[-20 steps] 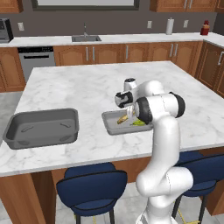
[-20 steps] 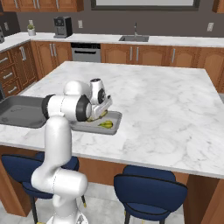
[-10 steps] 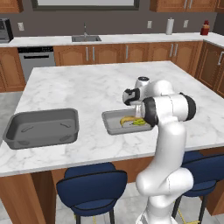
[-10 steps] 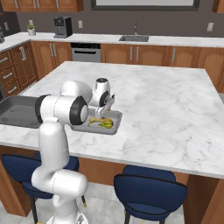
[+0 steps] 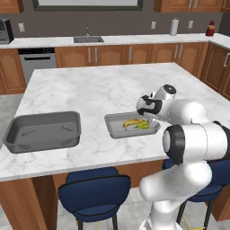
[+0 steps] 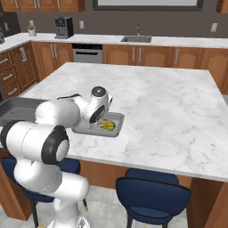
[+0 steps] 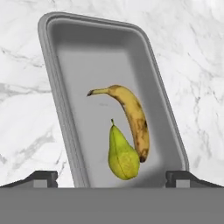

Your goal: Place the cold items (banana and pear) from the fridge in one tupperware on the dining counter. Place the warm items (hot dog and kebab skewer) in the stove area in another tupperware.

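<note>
On the white marble dining counter (image 5: 81, 90) (image 6: 169, 102) sits the small light grey tupperware (image 5: 115, 130) (image 6: 118, 123) (image 7: 78, 57). In it the yellow banana (image 5: 130, 123) (image 7: 133, 116) and the green pear (image 5: 143, 126) (image 7: 122, 156) lie side by side, touching. My gripper (image 5: 151, 119) (image 7: 112, 177) hovers just above the tray's near end, open wide, with nothing between its fingertips (image 7: 43, 176). The larger dark grey tupperware (image 5: 42, 131) (image 6: 11, 110) stands empty further left on the same counter.
Blue stools (image 5: 94, 188) (image 6: 151, 196) are tucked under the counter's near edge. The wall counter behind holds a sink (image 5: 88, 39) (image 6: 137, 38), a coffee machine (image 6: 64, 27) and a paper towel roll (image 5: 174, 27). Bare marble stretches behind and to the right of the trays.
My jaws have gone from nearly closed on the banana to wide open. The banana now lies in the small tray beside the pear, and the hand has drawn back a little.
</note>
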Tool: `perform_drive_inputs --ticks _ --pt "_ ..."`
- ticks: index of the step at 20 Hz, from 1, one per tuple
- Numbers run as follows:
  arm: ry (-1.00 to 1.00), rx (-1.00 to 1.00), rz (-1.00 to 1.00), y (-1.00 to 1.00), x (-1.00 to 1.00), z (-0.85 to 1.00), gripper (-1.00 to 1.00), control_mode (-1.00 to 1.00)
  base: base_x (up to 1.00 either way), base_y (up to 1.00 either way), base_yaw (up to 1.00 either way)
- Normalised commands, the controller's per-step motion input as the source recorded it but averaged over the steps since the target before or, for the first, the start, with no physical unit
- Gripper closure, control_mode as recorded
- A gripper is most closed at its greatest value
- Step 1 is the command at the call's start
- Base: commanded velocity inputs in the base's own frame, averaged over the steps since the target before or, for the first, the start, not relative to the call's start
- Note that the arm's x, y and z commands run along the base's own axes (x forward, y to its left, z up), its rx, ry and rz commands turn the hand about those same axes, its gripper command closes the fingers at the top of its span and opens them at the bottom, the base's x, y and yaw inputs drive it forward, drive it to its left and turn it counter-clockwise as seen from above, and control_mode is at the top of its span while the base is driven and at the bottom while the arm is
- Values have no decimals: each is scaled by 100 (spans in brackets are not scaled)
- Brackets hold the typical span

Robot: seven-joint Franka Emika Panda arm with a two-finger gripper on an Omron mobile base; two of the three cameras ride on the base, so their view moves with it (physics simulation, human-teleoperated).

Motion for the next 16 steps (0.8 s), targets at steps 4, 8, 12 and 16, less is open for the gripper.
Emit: perform_drive_inputs --ticks 4,8,12,16 --pt "0 -13 13 0 -100 100 -100 -100 0 0 0" --pt "3 -20 12 0 -100 100 -100 -100 0 0 0" --pt "3 -20 12 -7 -100 97 -100 -100 0 0 0" --pt "-3 -8 10 -7 -100 24 -100 -100 0 0 0"
